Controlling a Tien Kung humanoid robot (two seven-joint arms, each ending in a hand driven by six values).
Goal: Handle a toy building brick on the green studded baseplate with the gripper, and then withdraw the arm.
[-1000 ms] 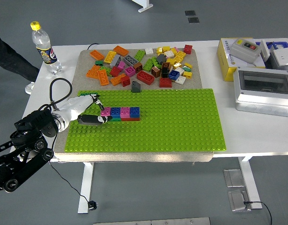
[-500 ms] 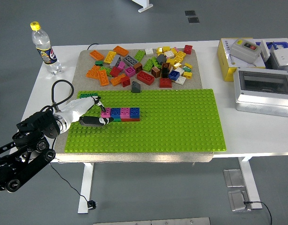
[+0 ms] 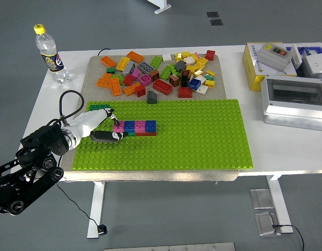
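A green studded baseplate (image 3: 202,136) lies on a tan mat in the middle of the table. A short row of bricks stands on its left part: a pink brick (image 3: 119,125) at the left end, then a blue brick (image 3: 129,125), another pink one and another blue one, with red and green showing under them. My left hand (image 3: 115,129) comes in from the lower left. Its white fingers (image 3: 100,116) and dark thumb are spread on either side of the left pink brick, tips at the brick. It grasps nothing that I can see. My right arm is out of view.
A pile of loose coloured bricks (image 3: 155,70) lies on the mat behind the baseplate, with a single grey brick (image 3: 151,96) at the plate's far edge. A water bottle (image 3: 50,52) stands at the far left. Grey electrical boxes (image 3: 294,99) and a yellow box (image 3: 253,63) stand at the right.
My left hand has crept to the right along the baseplate, bringing its fingertips up to the left pink brick. The bricks have not moved.
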